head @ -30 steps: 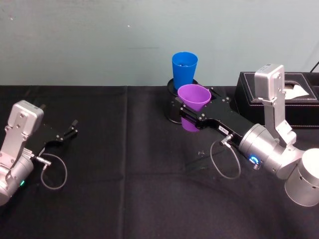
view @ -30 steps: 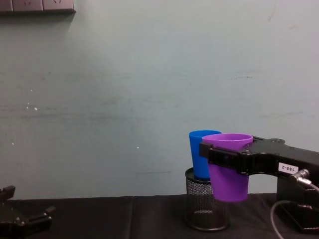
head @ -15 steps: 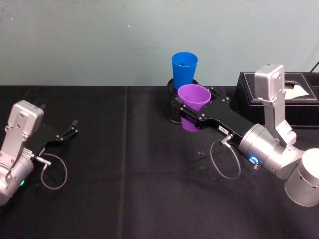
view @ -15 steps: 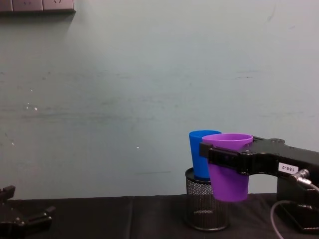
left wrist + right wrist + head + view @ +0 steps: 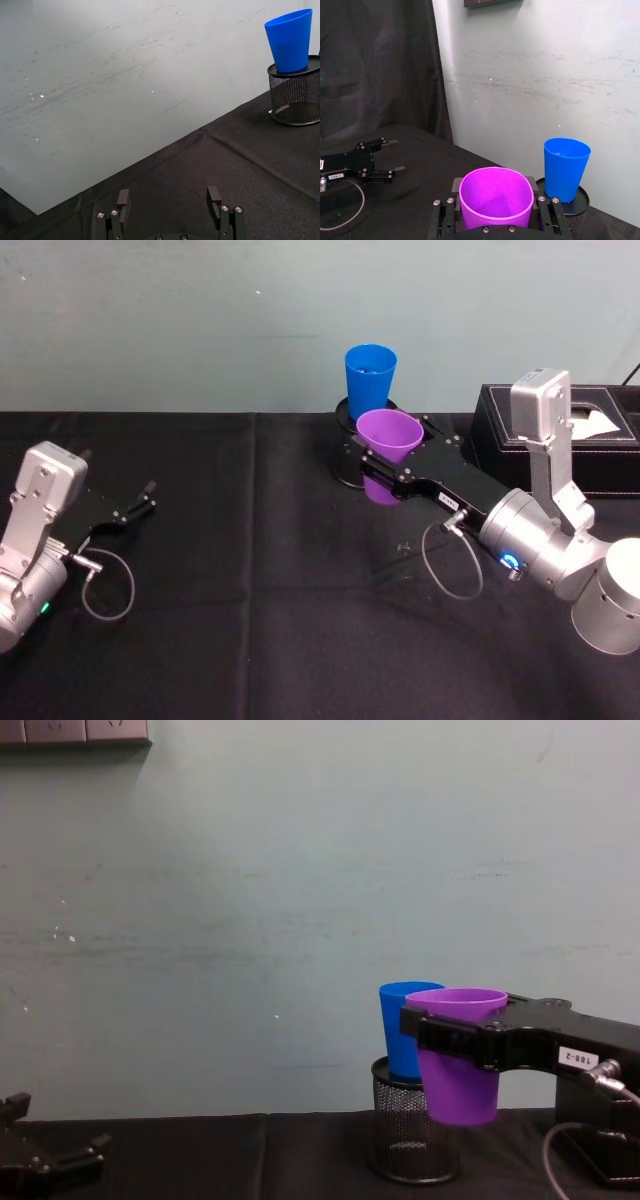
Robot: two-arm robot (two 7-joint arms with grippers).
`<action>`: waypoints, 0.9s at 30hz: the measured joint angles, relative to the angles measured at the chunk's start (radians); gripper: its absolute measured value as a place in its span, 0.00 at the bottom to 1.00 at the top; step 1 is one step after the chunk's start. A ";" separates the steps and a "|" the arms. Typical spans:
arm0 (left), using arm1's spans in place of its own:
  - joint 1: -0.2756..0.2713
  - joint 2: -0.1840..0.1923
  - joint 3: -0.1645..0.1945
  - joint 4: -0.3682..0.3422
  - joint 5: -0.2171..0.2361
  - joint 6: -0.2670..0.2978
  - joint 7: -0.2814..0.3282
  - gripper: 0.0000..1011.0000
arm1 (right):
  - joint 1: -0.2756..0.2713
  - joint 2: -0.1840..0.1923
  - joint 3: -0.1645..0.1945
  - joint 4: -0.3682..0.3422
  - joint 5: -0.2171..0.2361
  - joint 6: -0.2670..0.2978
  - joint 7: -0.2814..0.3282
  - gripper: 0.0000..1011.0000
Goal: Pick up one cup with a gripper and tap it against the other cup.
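Nothing moved: right gripper [image 5: 384, 471] clamps purple cup [image 5: 389, 434] beside blue cup [image 5: 369, 376] atop holder [image 5: 405, 1141]; left gripper [image 5: 142, 498] spread.

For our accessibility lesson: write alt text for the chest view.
The right gripper holds a purple cup aloft, just in front of a blue cup standing on an upturned black mesh pen holder. The left gripper rests open, low at left.

1. The place looks like a robot test lab set up at an office bench.
2. A black cloth [image 5: 300, 640] covers the table, against a bare, scuffed wall [image 5: 300, 870].
3. A black curtain [image 5: 375, 65] hangs beside the wall.
4. A mesh pen holder [image 5: 400, 1142] and a tissue box [image 5: 610, 465] add an office look.
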 joint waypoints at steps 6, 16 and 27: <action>0.000 0.000 0.000 0.000 0.000 0.000 0.000 0.99 | 0.000 0.000 0.000 0.000 0.000 0.000 0.000 0.74; 0.000 0.000 0.000 0.000 0.000 0.000 0.000 0.99 | 0.000 0.000 0.000 0.000 0.000 0.000 0.000 0.74; 0.000 0.000 0.000 0.000 0.000 0.000 0.000 0.99 | 0.023 -0.023 0.008 0.062 0.044 -0.019 0.023 0.74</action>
